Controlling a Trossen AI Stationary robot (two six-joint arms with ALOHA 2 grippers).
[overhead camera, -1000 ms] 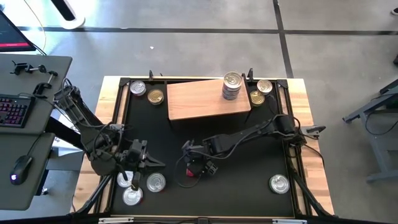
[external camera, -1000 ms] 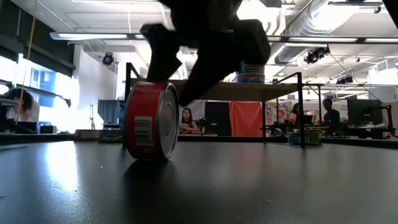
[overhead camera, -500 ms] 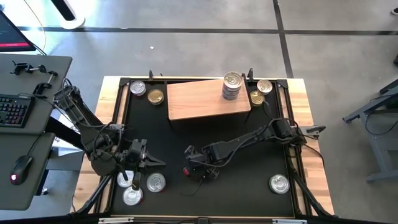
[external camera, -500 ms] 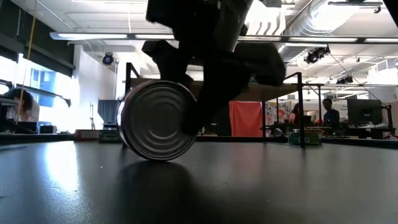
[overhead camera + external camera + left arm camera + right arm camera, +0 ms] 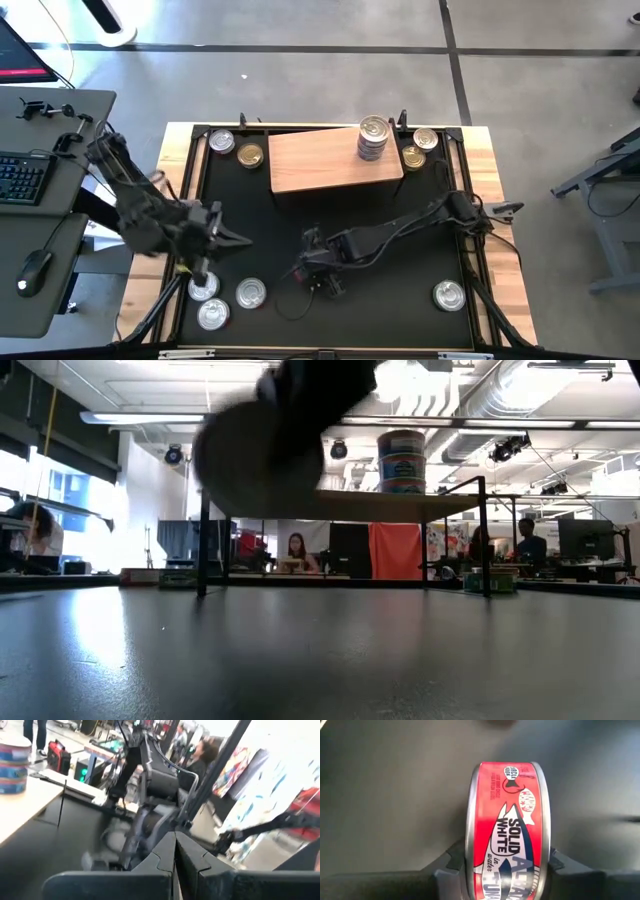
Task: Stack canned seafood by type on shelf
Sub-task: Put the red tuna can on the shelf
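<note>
My right gripper is shut on a red-labelled tuna can above the middle of the black mat. In the low view that can shows blurred, off the mat. My left gripper, shut and touching nothing, hovers over the mat's left part, beyond three silver-lidded cans lying flat near the near-left corner. The wooden shelf stands at the far edge on thin black legs, with a stack of bluish cans at its right end. My right gripper pinches the red can between its two fingers, one finger on each flat face, beside the can's rim. The fingers come from above, slanting toward the table's left. The can stands on edge in the hold, label side toward the wrist camera, lifted clear of the mat.
Two cans lie left of the shelf and two more right of it. A single can sits near the near-right corner. A black frame rail borders the mat. People sit in the room beyond.
The right gripper has turned the red can, which stood on its rim on the mat, and lifted it clear. The left arm has drawn away from the near-left cans toward the far edge.
</note>
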